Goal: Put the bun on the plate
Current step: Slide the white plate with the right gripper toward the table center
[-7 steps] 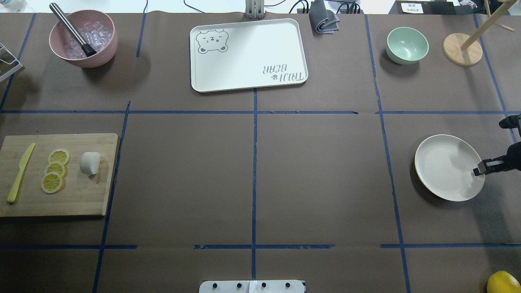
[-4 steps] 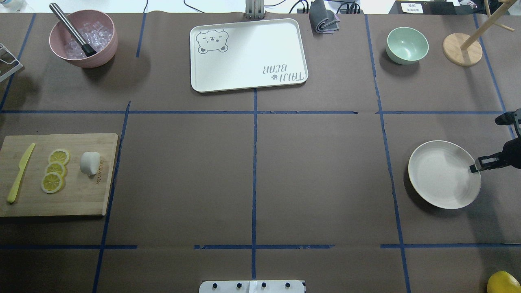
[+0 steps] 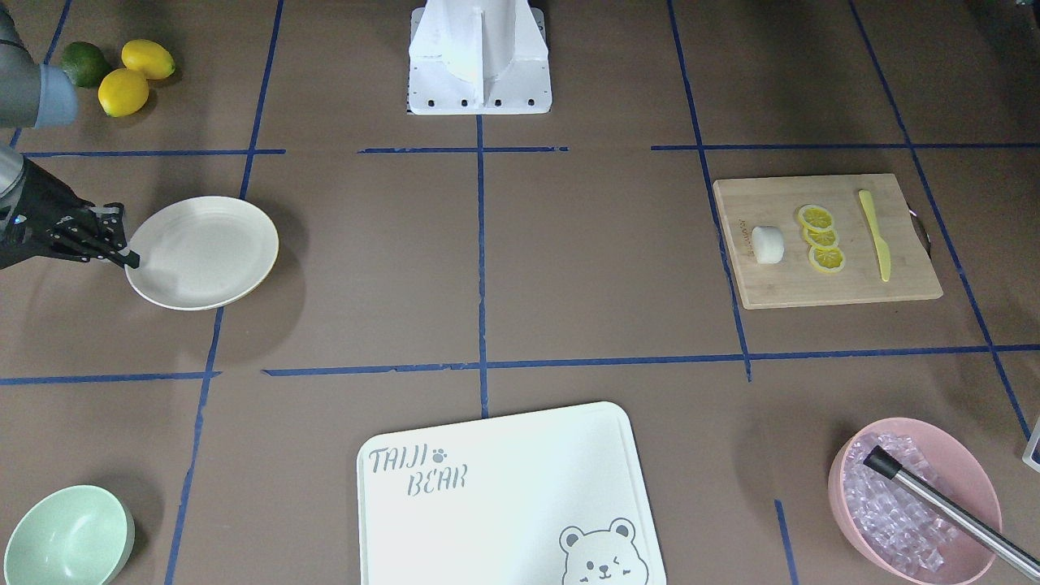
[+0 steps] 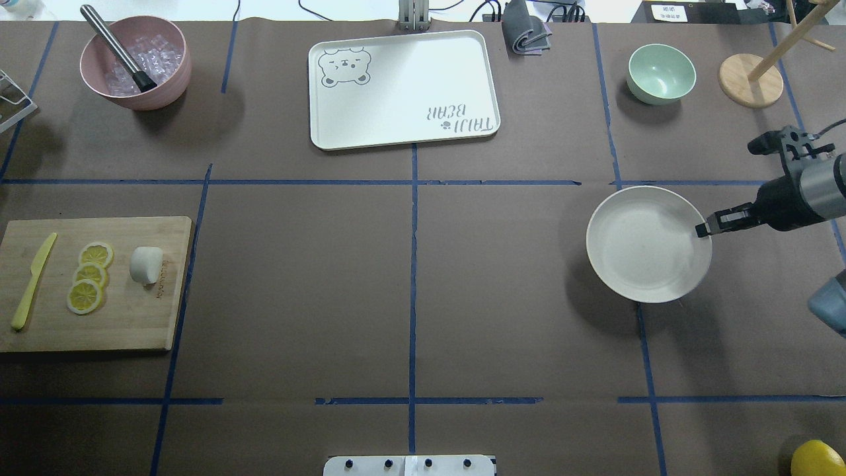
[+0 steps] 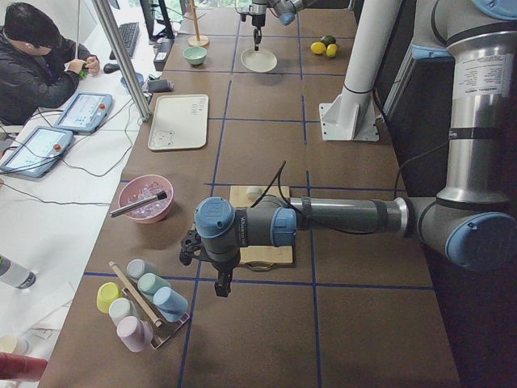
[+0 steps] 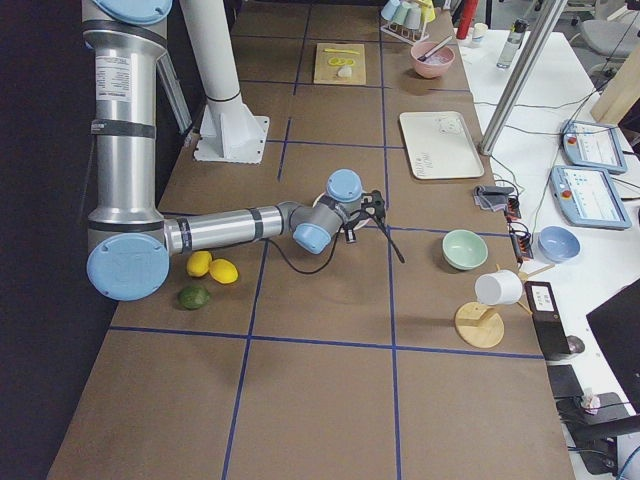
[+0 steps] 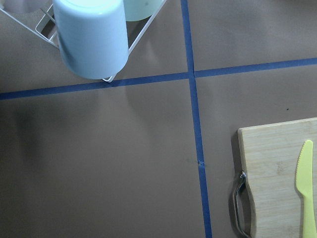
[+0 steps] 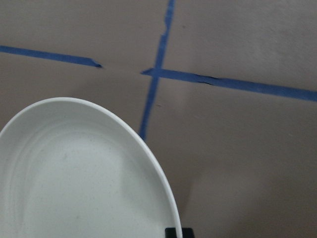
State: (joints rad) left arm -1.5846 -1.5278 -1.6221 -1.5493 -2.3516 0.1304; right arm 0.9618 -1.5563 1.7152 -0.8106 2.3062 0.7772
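The bun (image 4: pixel 145 264) (image 3: pixel 767 244), a small white stubby cylinder, lies on the wooden cutting board (image 4: pixel 132 317) at the table's left. The cream plate (image 4: pixel 644 244) (image 3: pixel 203 252) (image 8: pixel 74 178) hangs tilted above the right half of the table. My right gripper (image 4: pixel 702 229) (image 3: pixel 130 258) is shut on its right rim. My left gripper (image 5: pixel 222 287) shows only in the exterior left view, high over the table beyond the board's outer end; I cannot tell whether it is open or shut.
Lemon slices (image 4: pixel 89 277) and a yellow knife (image 4: pixel 32 281) share the board. A white tray (image 4: pixel 403 89) sits far centre, a pink bowl (image 4: pixel 135 63) of ice far left, a mint bowl (image 4: pixel 661 73) and wooden stand (image 4: pixel 750 79) far right. A cup rack (image 7: pixel 89 39) is beyond the board.
The right gripper has carried the plate leftward and away from the robot, from the right edge toward the blue tape line. The bun and board have not moved.
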